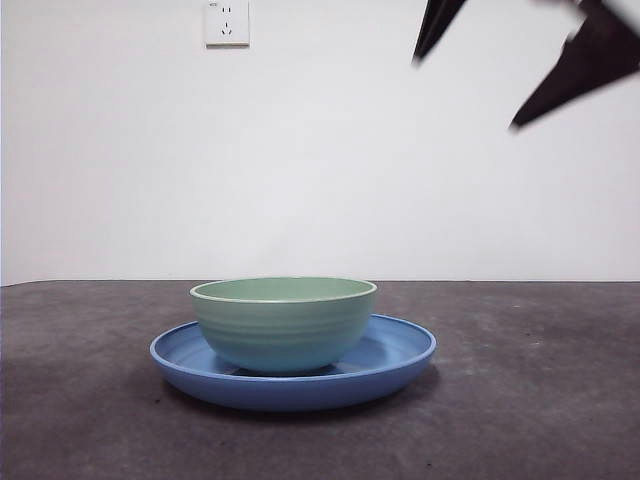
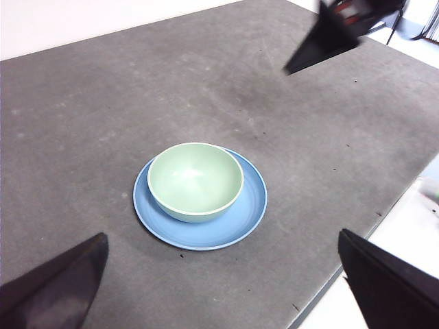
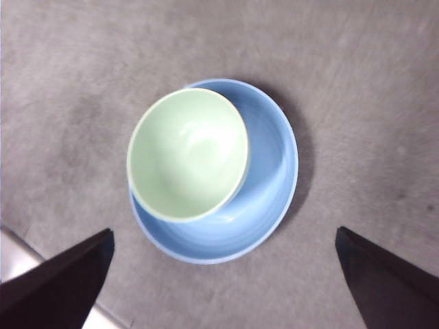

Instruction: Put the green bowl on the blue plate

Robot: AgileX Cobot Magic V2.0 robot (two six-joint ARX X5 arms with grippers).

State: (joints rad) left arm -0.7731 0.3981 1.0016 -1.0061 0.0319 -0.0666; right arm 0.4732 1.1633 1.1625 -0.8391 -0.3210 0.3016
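Black jaws of your right gripper (image 3: pixel 223 288) spread wide, holding nothing, high above bowl (image 3: pixel 187 154). Your left gripper (image 2: pixel 223 281) likewise spread, empty, well back from dishes. Bowl upright on plate (image 3: pixel 271 178), off-centre, its rim close to one edge of plate. Plate flat on grey table (image 1: pixel 540 400).

Dark grey table (image 1: pixel 540 400) w/ small specks, matte top. White wall (image 1: pixel 300 150) behind it; white power socket (image 1: pixel 227 22) high on wall.
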